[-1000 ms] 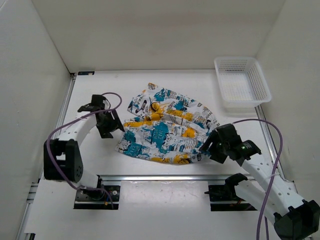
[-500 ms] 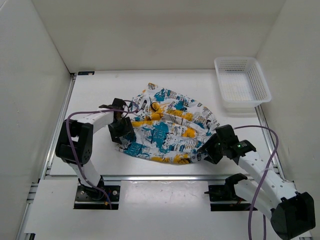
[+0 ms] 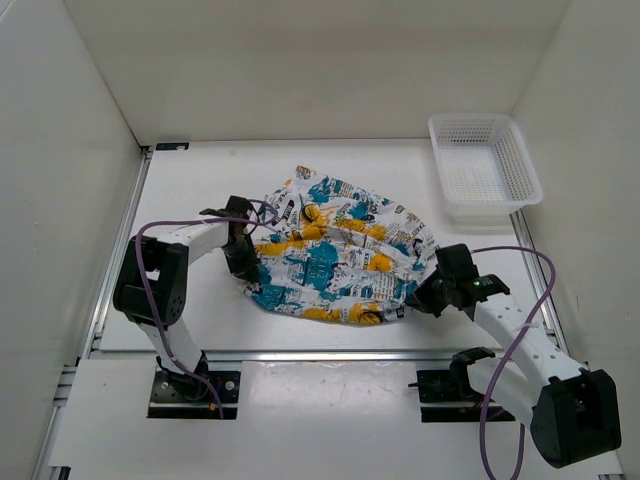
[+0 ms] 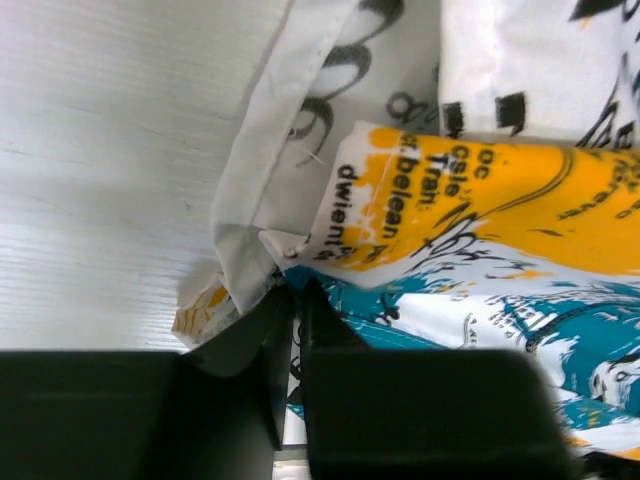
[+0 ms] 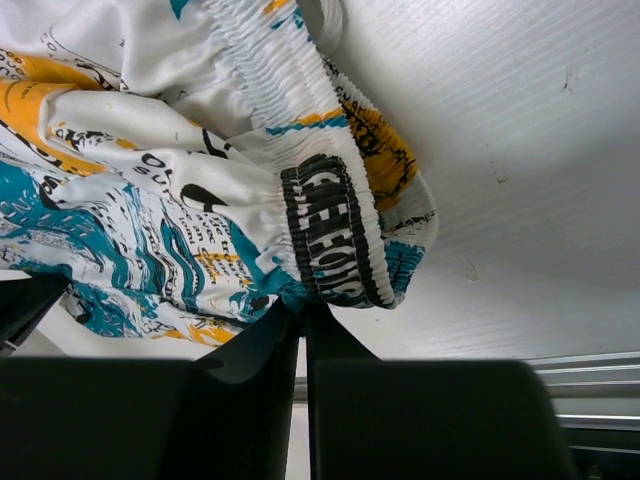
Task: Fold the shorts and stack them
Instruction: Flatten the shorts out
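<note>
White cloth printed in teal, yellow-orange and black, the shorts lie in a crumpled heap at the middle of the table, well apart from the mesh basket in the far right corner. The left gripper sits at the heap's left edge, its fingers pressed almost together with a hem pinched between them. The right gripper sits at the right edge, clamped just as tight on cloth beside the black-lettered waistband.
</note>
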Controlling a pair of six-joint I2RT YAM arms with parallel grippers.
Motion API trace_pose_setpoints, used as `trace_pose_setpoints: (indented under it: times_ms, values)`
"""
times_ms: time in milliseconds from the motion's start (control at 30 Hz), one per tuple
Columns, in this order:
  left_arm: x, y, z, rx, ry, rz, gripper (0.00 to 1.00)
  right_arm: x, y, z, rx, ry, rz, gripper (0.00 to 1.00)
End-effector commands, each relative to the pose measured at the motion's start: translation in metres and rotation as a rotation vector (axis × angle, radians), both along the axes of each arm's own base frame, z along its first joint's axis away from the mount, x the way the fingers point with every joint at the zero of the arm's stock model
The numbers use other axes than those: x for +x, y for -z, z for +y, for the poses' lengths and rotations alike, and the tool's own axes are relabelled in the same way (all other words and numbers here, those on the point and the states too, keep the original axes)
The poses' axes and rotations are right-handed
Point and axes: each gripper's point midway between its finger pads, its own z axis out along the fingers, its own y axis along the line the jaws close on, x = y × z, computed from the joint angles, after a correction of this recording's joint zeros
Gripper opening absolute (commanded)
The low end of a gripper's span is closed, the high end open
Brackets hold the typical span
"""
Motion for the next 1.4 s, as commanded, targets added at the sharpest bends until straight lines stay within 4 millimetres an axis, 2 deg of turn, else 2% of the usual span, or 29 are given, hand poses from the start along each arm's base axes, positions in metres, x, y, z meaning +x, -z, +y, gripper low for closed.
trace_pose_setpoints:
  times_ms: [0,133,233,267,300,333,367,533,767,867,1000,1100,1200,1233,1300,1367]
  values:
    - [0.014,-0.004,0.000,0.018,0.002,-0.048,0.13,0.008,-0.006,-0.004,-0.029,-0.029,-0.052,0.06]
    - [0.015,-0.009,-0.002,0.005,0.004,-0.061,0.10,0.006,-0.004,-0.010,-0.058,-0.029,-0.052,0.01]
    - [0.020,-0.026,-0.009,-0.041,0.011,-0.108,0.10,0.009,-0.009,-0.012,-0.073,-0.041,-0.069,0.00]
    - [0.021,-0.030,-0.011,-0.053,0.013,-0.118,0.16,0.007,-0.008,-0.012,-0.075,-0.041,-0.060,0.00]
    - [0.022,-0.034,-0.013,-0.065,0.026,-0.120,0.27,0.008,-0.008,-0.014,-0.088,-0.044,-0.065,0.00]
    - [0.020,-0.035,-0.017,-0.089,0.033,-0.113,0.44,0.010,-0.011,-0.013,-0.086,-0.044,-0.074,0.00]
    - [0.020,-0.036,-0.019,-0.099,0.035,-0.111,0.52,0.010,-0.011,-0.013,-0.086,-0.044,-0.074,0.00]
    - [0.023,-0.035,-0.018,-0.088,0.042,-0.115,0.53,0.011,-0.010,-0.015,-0.098,-0.047,-0.078,0.00]
    - [0.020,-0.024,-0.009,-0.020,0.048,-0.102,0.52,0.010,-0.009,-0.015,-0.100,-0.048,-0.069,0.00]
    - [0.023,-0.030,-0.012,0.032,0.083,-0.137,0.48,0.010,-0.008,-0.016,-0.104,-0.056,-0.071,0.00]
    - [0.016,-0.032,-0.018,0.071,0.109,-0.139,0.49,0.010,-0.008,-0.016,-0.104,-0.056,-0.071,0.00]
    - [0.009,-0.016,-0.019,0.086,0.114,-0.087,0.48,0.009,-0.006,-0.016,-0.107,-0.056,-0.061,0.00]
    - [0.007,-0.009,-0.018,0.110,0.112,-0.071,0.36,0.008,-0.005,-0.014,-0.102,-0.061,-0.048,0.00]
    - [0.007,-0.009,-0.018,0.110,0.112,-0.071,0.25,0.008,-0.005,-0.014,-0.102,-0.061,-0.048,0.00]
    - [0.008,-0.013,-0.019,0.104,0.102,-0.083,0.14,0.008,-0.005,-0.014,-0.102,-0.061,-0.048,0.00]
    - [0.010,-0.017,-0.018,0.108,0.099,-0.099,0.10,0.010,-0.006,-0.016,-0.109,-0.056,-0.061,0.00]
